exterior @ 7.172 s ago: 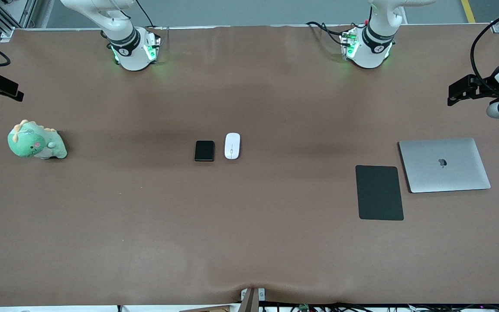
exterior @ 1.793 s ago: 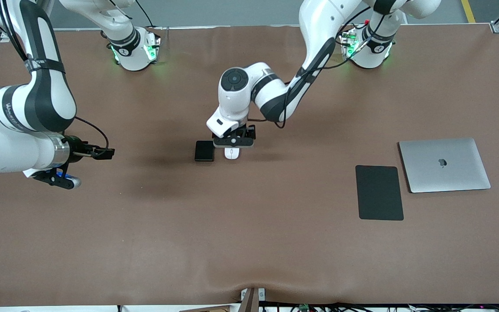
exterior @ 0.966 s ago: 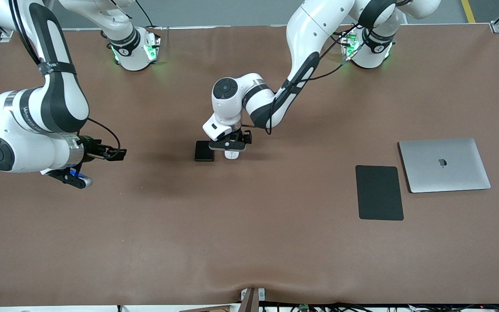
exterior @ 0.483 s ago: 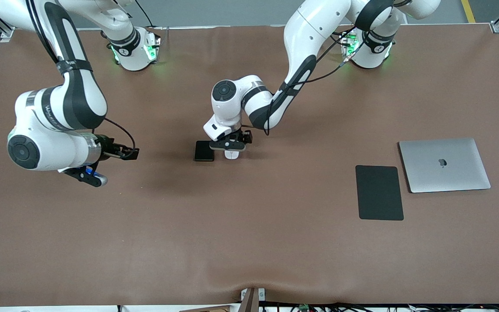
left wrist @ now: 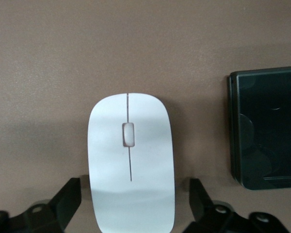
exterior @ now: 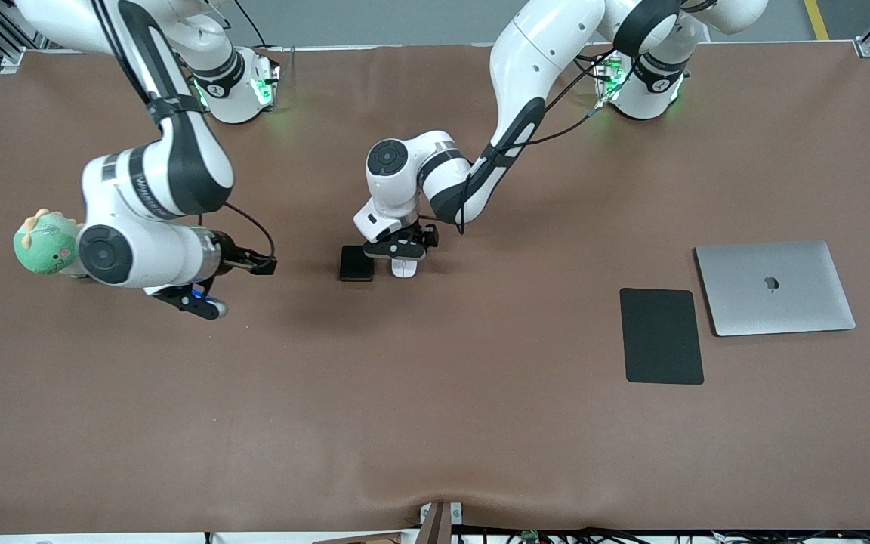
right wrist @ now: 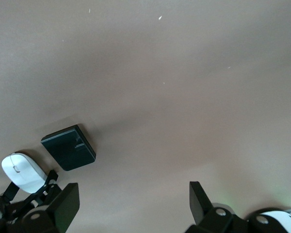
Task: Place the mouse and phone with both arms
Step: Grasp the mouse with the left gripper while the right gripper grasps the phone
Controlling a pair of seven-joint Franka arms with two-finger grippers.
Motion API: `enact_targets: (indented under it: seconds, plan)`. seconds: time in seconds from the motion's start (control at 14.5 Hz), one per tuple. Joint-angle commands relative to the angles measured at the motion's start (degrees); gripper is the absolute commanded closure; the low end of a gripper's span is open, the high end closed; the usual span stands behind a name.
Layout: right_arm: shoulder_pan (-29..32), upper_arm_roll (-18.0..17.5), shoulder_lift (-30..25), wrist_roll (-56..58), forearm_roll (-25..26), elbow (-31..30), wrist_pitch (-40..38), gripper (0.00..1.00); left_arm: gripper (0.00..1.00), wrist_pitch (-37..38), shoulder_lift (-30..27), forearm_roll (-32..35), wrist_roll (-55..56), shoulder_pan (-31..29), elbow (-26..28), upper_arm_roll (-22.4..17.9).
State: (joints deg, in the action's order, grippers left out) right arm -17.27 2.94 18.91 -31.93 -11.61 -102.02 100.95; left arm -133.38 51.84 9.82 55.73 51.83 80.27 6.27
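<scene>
Mouse (left wrist: 131, 162) on table, between spread fingers (left wrist: 63, 201) of left gripper (exterior: 402, 257), gaps each side, untouched. Phone (exterior: 356, 263) just beside mouse, toward right arm's end. Right gripper (right wrist: 134, 204) spread, over bare table, empty. Front view: left gripper hides most of mouse.

Left white jointed arm with black joint bands: reaches from its green-lit base out over mid-table, elbow raised, forearm angled down, wrist turned so the black two-finger left gripper (exterior: 402, 261) points straight down, low at the tabletop. In the left wrist view its fingers (left wrist: 68, 199) stand apart, one on each side of the white oval mouse (left wrist: 131, 160), with small gaps showing between pads and mouse.

Right white jointed arm: extends from its base toward its own end of the table, elbow bent, wrist held well up and turned mostly down. Right gripper (exterior: 216, 291) in the air over bare table, fingers (right wrist: 68, 201) spread wide, nothing between them.
</scene>
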Motion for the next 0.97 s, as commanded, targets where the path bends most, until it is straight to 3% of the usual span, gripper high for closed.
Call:
enact_targets:
  seconds: [0.0,0.07,0.48,0.9]
  plan:
    - [-0.84,0.4,-0.63,-0.51,-1.04,-3.18,3.46,0.0,0.7,-0.12,0.81,0.64,2.19,0.29,-1.79,-0.38]
    - [-1.45,0.4,-0.45,-0.51,-1.04,-3.18,3.9,0.0,1.0,-0.03,0.64,0.29,2.01,0.2,-1.79,-0.38]
    - [-3.56,0.4,-0.19,0.37,-1.04,-5.55,9.17,0.0,1.0,1.19,-1.99,-0.15,2.01,-0.68,-1.44,-0.38]
    - [-8.21,0.22,0.16,0.72,-1.13,-13.37,22.08,0.0,1.0,5.67,-7.35,-0.15,1.48,-6.12,-1.17,-0.29]
